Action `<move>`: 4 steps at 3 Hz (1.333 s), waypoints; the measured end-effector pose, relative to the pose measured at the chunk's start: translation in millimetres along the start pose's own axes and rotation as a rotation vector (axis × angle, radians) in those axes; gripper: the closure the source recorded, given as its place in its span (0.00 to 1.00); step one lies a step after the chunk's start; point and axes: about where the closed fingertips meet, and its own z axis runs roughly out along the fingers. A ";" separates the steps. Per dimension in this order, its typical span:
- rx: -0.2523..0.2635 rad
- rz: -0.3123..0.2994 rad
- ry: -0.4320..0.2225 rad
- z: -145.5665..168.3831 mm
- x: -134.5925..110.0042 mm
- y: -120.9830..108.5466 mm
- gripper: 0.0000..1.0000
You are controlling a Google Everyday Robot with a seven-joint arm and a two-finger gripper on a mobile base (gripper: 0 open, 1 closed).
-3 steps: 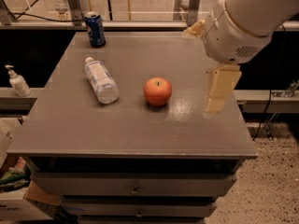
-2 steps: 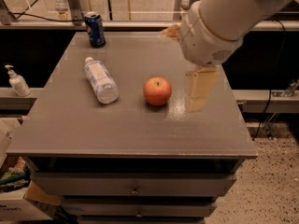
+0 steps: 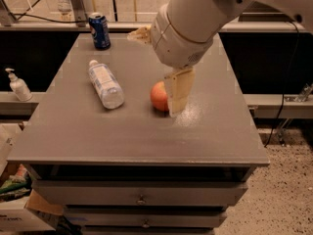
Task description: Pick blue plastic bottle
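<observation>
The gripper [image 3: 155, 72] has been swung leftward over the worktop [image 3: 146, 136] and is now held clear of the apple [image 3: 157, 96], fingers [image 3: 178, 91] spread wide and empty. The blue plastic bottle [image 3: 105, 83], laid flat further left, is not yet reached.
</observation>
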 end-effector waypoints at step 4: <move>0.050 -0.362 0.055 13.5 -6.3 -60.7 0.00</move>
